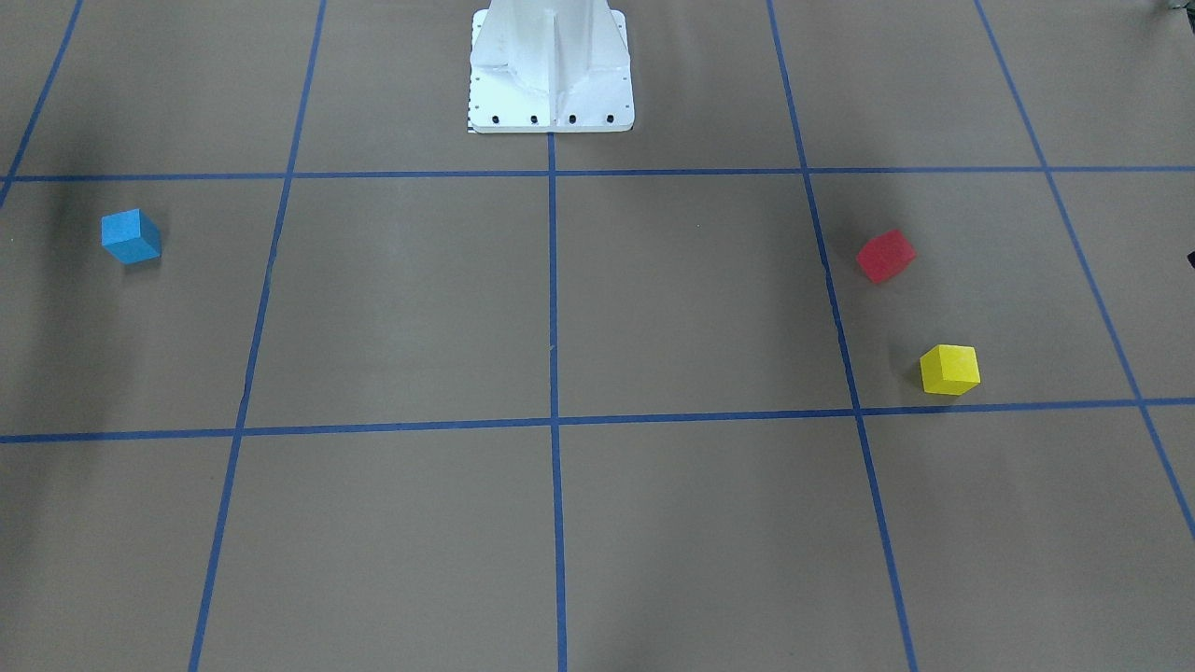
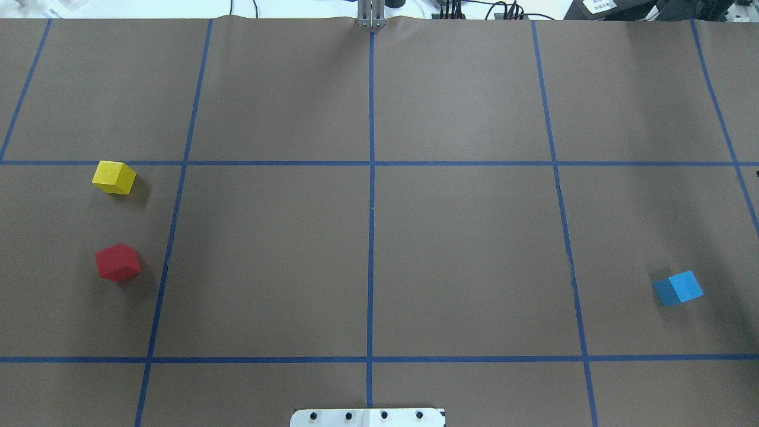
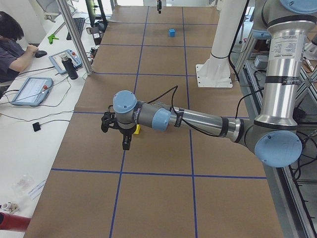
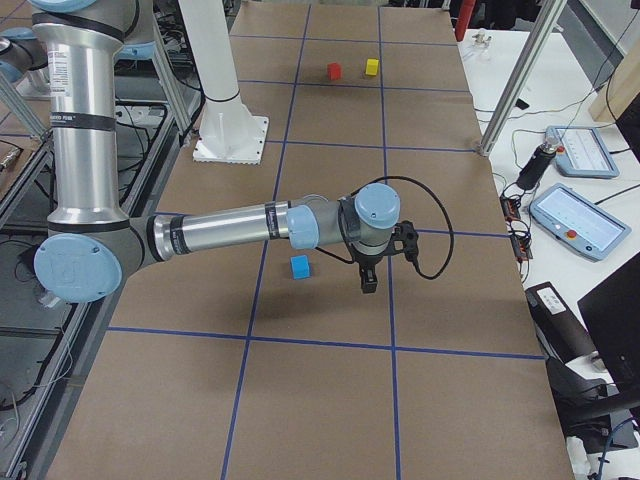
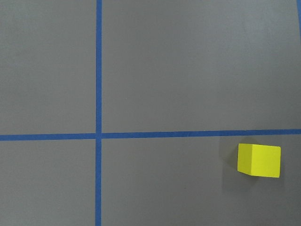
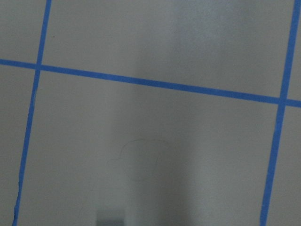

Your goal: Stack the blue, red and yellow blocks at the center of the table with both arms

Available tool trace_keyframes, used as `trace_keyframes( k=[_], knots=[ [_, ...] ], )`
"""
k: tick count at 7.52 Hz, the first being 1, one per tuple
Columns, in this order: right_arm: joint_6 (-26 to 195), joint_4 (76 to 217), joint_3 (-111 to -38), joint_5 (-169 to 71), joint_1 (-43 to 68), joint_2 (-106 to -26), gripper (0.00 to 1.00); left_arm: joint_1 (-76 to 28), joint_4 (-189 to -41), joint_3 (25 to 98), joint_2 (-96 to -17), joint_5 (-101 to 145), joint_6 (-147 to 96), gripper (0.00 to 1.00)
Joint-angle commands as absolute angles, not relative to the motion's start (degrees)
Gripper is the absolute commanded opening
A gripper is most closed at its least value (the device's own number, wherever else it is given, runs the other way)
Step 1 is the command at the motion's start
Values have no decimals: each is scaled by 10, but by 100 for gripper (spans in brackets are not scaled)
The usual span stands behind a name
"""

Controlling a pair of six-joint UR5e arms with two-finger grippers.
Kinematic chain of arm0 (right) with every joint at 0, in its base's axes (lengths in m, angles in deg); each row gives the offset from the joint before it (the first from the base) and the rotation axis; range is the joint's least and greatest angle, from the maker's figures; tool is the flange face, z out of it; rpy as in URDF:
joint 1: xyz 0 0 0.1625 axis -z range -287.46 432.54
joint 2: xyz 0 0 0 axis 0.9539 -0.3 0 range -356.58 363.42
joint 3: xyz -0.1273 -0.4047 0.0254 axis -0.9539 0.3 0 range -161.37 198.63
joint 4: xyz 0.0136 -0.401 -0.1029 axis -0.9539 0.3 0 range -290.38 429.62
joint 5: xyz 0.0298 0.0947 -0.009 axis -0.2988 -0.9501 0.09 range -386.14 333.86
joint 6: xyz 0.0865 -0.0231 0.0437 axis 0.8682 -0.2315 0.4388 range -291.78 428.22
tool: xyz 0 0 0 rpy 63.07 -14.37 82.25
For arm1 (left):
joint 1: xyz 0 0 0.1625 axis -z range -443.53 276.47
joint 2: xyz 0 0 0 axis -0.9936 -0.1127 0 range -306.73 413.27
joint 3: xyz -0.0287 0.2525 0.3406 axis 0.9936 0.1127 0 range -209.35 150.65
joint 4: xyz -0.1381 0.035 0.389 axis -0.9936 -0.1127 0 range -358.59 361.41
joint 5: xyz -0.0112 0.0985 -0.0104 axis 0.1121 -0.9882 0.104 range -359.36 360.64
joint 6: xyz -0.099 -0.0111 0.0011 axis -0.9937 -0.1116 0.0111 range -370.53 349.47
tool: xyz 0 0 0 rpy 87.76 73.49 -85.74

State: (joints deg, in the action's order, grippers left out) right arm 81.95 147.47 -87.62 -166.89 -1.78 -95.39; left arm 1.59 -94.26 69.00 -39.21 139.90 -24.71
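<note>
"Where are the blocks?"
"Red (image 2: 118, 262) and yellow (image 2: 114, 177) by the bench (image 2: 462, 255) left edge, blue (image 2: 678, 287) by its right."
"Jaws apart or together?"
"Apart, on either side."

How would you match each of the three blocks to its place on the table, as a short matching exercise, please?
Things:
1. blue block
2. red block
3. yellow block

Places:
A. robot's left side, farther from the base plate
B. robot's right side
C. robot's left side, nearer the base plate

Pairs: 1-B, 2-C, 3-A.
</note>
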Motion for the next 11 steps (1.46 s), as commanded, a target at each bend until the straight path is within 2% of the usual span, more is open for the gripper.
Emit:
trace_keyframes(
  k=[1,3,11],
  knots=[
    [928,1383,-882,-1612,64,-996,99,15,-943,690,-393,1399,-248,100],
    [941,1383,-882,-1559,132,-997,99,14,-943,690,-393,1399,-247,100],
    [970,1383,-871,-1574,219,-1003,99,14,-943,686,-396,1399,-242,100]
  ],
)
